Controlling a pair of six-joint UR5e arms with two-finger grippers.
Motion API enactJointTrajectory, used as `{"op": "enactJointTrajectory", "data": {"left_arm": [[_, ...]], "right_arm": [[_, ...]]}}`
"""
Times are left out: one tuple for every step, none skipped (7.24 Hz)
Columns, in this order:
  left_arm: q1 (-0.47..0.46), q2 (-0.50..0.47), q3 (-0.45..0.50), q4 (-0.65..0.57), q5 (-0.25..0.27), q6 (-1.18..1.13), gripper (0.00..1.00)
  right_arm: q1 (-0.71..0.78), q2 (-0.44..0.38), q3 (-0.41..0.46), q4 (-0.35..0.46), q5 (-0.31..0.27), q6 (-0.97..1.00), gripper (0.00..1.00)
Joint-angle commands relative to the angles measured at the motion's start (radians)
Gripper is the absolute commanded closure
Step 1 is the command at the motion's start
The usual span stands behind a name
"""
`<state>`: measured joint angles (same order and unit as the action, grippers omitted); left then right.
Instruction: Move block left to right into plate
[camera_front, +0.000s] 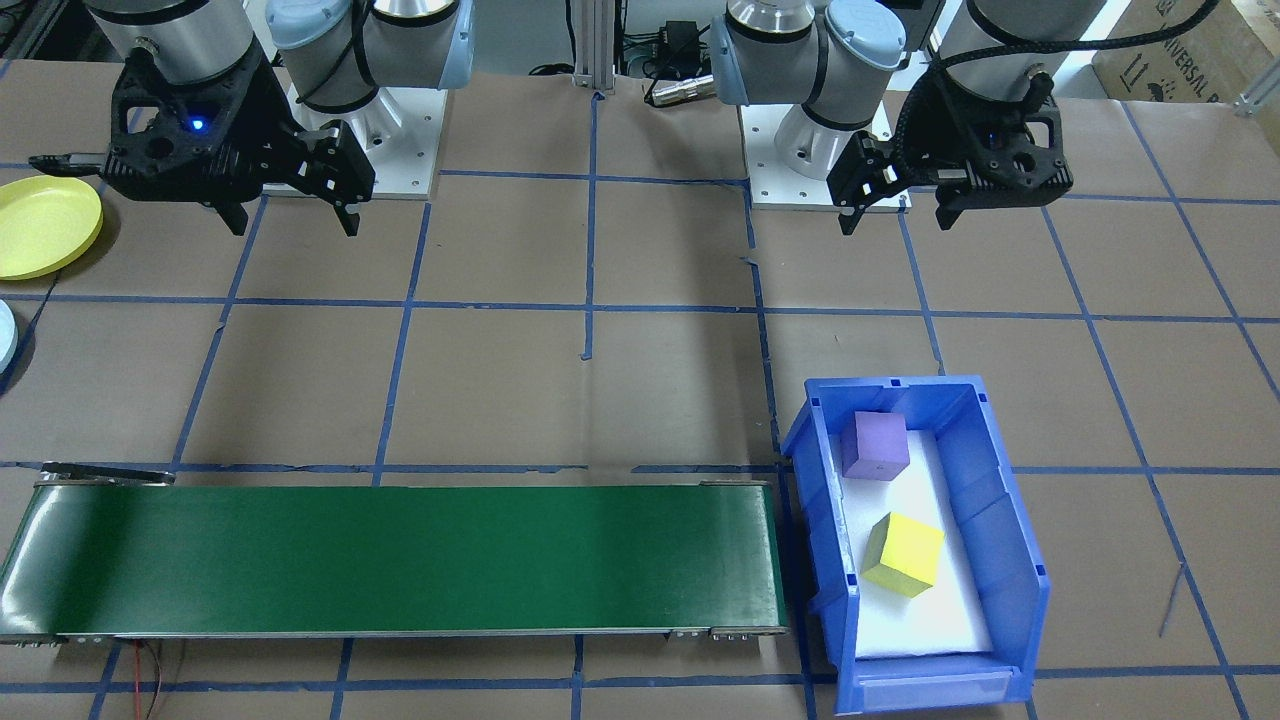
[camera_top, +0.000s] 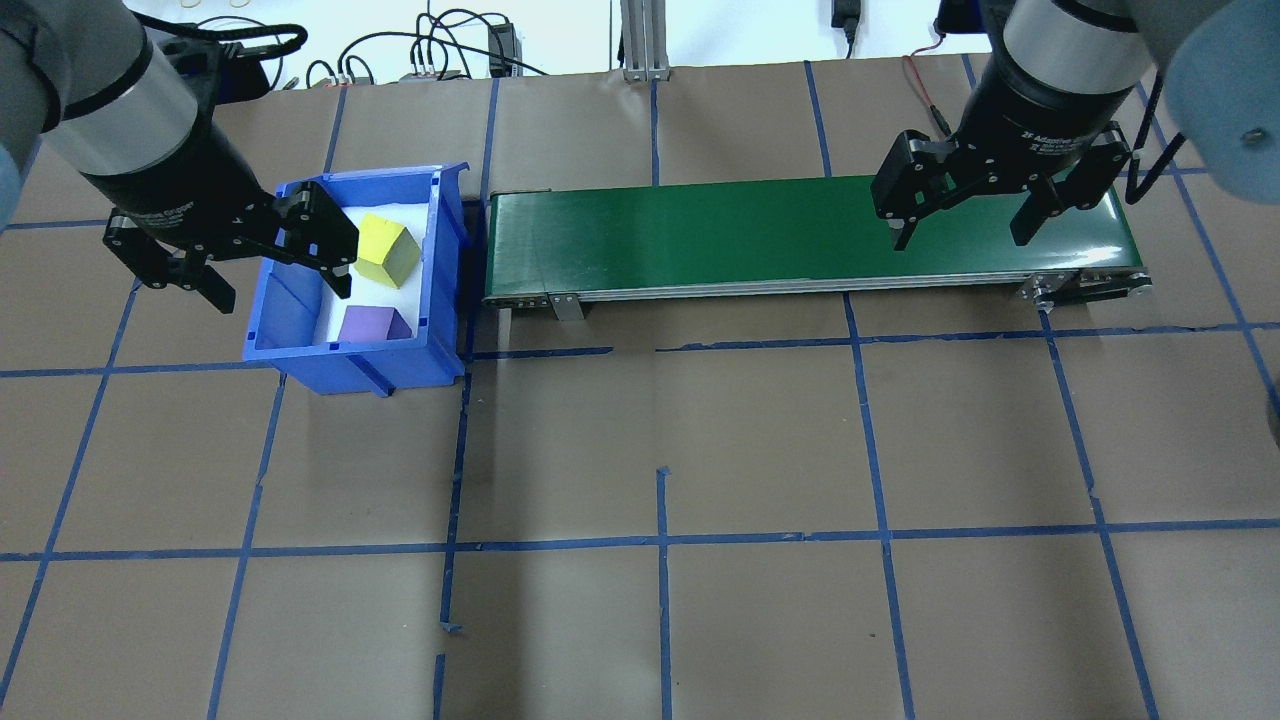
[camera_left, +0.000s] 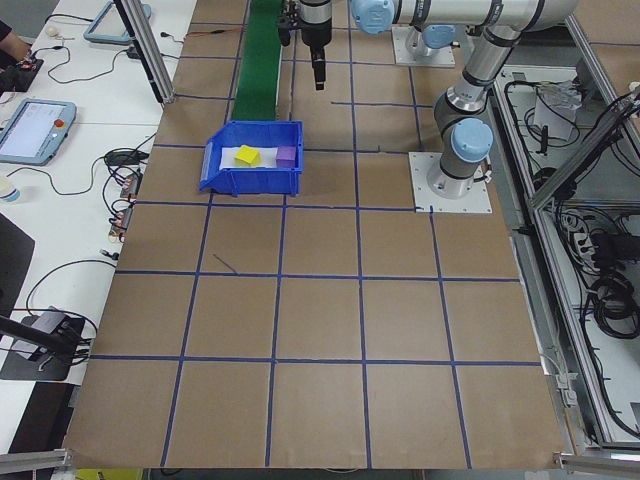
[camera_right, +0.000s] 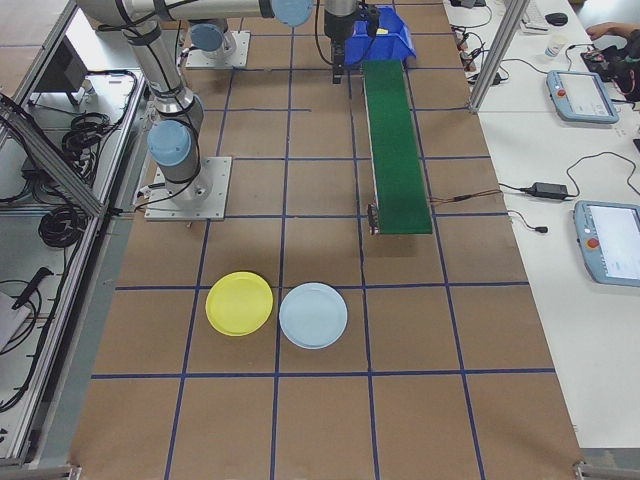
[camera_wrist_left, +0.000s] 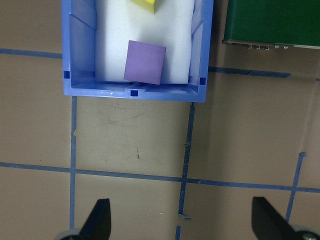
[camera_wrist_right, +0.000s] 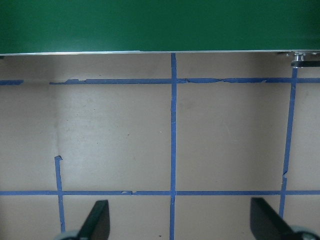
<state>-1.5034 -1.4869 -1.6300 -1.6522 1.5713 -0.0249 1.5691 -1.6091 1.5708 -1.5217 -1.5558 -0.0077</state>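
Matt paper, taped lines, glossy plastics.

Brown matt paper covering over the table (camera_top: 660, 430), slightly creased, crossed by blue tape lines (camera_top: 660, 540) with torn, frayed ends. Glossy blue moulded plastic for the bin (camera_front: 1000, 520), lined with a white foam-like pad (camera_front: 920, 610); inside it, a matt purple block (camera_front: 874, 445) and a matt yellow block (camera_front: 905, 553), soft-looking, foam-like faces. Beside the bin, smooth dark green belt (camera_front: 400, 558) with a faint sheen, edged by bare metal rails (camera_top: 800, 286). Smooth, bright yellow plastic plate (camera_right: 239, 303) next to a pale blue plate (camera_right: 313, 315) of like finish. Matt black plastic on the left gripper (camera_top: 275, 270) and right gripper (camera_top: 965, 210); brushed metal arm tubes (camera_front: 185, 30) with pale blue plastic joint caps (camera_front: 305, 25).
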Motion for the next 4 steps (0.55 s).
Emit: {"op": "enactJointTrajectory", "data": {"left_arm": [[-0.071, -0.016, -0.010, 0.009, -0.002, -0.080, 0.00], [-0.087, -0.018, -0.005, 0.014, 0.001, -0.093, 0.00], [-0.081, -0.018, 0.007, 0.015, 0.000, -0.083, 0.00], [-0.072, -0.018, 0.012, 0.029, 0.001, -0.076, 0.00]], "right_arm": [[-0.003, 0.000, 0.000, 0.000, -0.001, 0.000, 0.00], [-0.004, 0.000, 0.000, 0.000, -0.001, -0.001, 0.00], [-0.003, 0.000, 0.000, 0.000, -0.001, -0.001, 0.00], [-0.003, 0.000, 0.000, 0.000, -0.001, -0.001, 0.00]]}}
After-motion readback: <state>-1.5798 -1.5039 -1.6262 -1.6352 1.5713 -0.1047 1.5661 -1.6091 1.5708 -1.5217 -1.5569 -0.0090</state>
